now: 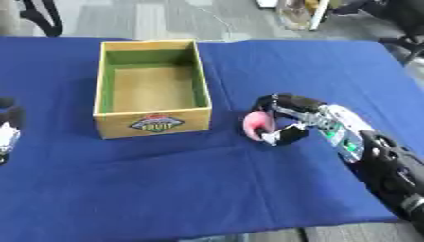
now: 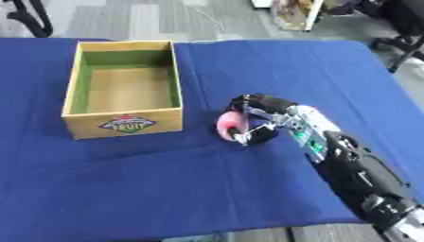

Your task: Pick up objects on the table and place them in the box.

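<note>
grey floor (image 1: 165, 19), dark chair legs (image 1: 41, 19)

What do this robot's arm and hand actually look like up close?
The right arm is bulky and mostly black, with rounded joint housings. Toward the wrist sits a silver-white section with small green markings. The right hand has black fingers with silver links. Only a black and white edge of the left hand shows.

Box (image 1: 153, 122) on table (image 1: 207, 189) left, small obj (image 1: 258, 124) just right, in right robot hand (image 1: 290, 118)
</note>
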Robot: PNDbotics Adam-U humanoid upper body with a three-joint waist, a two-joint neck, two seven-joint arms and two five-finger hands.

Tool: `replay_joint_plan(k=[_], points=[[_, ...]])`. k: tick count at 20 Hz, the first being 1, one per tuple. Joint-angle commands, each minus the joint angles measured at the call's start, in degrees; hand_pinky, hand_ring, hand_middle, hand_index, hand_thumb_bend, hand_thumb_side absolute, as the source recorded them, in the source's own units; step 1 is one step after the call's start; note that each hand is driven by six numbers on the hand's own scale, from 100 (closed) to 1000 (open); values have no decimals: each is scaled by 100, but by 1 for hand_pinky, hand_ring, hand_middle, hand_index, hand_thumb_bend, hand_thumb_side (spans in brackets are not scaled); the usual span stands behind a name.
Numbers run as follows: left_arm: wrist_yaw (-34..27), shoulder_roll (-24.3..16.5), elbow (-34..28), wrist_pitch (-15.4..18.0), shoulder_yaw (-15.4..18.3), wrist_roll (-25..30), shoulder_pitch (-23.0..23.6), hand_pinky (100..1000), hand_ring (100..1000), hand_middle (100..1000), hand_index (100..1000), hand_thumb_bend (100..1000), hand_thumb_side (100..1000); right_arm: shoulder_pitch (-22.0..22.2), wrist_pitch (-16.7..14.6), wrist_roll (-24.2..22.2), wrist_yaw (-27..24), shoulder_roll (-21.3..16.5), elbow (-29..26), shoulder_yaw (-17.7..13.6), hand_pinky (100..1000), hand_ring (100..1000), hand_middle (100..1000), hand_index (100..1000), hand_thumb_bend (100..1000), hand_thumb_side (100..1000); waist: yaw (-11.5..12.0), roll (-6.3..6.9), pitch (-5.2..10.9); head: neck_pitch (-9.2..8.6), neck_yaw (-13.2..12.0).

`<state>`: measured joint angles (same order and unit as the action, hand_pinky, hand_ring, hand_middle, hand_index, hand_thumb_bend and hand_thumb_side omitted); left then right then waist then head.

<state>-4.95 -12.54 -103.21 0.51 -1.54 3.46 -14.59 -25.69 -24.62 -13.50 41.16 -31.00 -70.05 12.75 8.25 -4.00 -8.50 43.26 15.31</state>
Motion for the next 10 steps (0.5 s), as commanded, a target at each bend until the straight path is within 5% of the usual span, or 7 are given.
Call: replay_joint_plan(k=[1,10], points=[[-14,-48,-67,5,-3,1,-59,642,731,546,711,357,145,-60,36,279,-24,-202,-243,-84,372,532,584,712,100,338,-8,7,79,10,2],[-23,-57,-64,5,5,-8,-48,642,731,546,711,357,144,-71,260,499,-526,-441,-817,-112,339,511,543,677,100,305,-14,-5,113,11,-18]])
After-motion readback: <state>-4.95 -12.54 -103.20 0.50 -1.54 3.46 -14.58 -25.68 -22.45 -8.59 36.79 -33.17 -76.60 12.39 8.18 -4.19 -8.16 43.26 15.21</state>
